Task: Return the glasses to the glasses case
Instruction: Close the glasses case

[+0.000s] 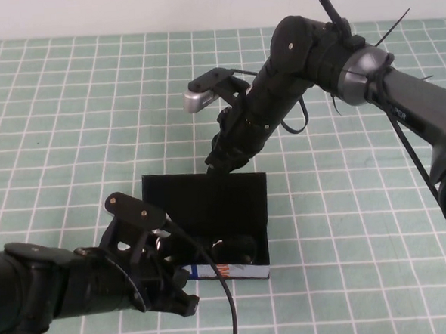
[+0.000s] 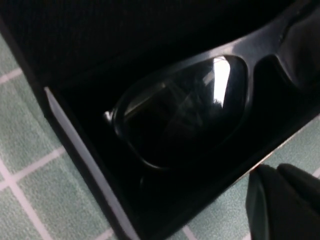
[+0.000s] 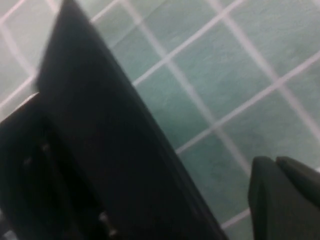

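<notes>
At the near left of the table, the left gripper [image 1: 182, 300] is seen low at the front left corner of the glasses case [image 1: 206, 198], just beside its printed front edge; its fingers are pressed together, and nothing is seen held in it. The glasses [image 1: 228, 250] are already lying inside the open tray of the case, their long axis running along the case's length, parallel to that front edge, with one dark lens [image 2: 185, 110] filling the left wrist view. Further right and toward the back, the right gripper [image 1: 221, 165] is pressed together at the raised flap lid's far edge, empty so far as can be seen. The closing of the flap is judged to be what remains, and the right gripper is placed nearer to it, behind the hinge side.
</notes>
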You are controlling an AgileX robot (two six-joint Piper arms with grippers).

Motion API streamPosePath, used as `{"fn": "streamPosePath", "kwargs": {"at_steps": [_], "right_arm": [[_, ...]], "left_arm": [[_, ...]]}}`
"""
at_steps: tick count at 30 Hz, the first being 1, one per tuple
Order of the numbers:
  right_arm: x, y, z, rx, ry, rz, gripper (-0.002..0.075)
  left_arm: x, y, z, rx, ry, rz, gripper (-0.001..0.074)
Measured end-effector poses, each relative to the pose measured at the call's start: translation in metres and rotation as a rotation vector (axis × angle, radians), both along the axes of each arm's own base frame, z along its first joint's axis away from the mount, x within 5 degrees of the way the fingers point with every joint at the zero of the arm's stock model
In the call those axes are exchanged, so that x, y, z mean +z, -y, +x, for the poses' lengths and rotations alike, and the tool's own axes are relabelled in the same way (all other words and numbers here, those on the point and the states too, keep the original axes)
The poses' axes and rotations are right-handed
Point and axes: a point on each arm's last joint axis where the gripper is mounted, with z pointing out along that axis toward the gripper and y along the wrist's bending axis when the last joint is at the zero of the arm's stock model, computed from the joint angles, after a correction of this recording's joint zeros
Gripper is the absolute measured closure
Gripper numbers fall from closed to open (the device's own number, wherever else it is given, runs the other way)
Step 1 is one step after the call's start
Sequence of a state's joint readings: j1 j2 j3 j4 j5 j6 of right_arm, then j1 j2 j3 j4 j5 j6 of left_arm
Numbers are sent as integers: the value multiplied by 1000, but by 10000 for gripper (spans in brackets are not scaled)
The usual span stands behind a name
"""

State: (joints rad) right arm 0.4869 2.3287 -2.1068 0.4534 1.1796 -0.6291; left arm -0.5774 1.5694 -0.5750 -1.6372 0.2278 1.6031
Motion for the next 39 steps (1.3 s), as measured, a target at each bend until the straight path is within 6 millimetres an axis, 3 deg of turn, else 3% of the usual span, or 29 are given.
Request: {"fn": "streamPosePath", "kwargs": {"at_steps": [9,24,34,39], "right_arm": [[6,-8,-7,53,-59,116,737],[10,-14,-10,-5,-122,153,737],[20,-8,-32,-9,-159,130,737],[8,-6,-42,-10,-216,104,737]], "left_arm": [[0,0,0,2,4,2,737],[0,-2,2,16,18,16,737],[0,-2,2,20,21,21,737],[0,-2,2,23,20,21,737]]}}
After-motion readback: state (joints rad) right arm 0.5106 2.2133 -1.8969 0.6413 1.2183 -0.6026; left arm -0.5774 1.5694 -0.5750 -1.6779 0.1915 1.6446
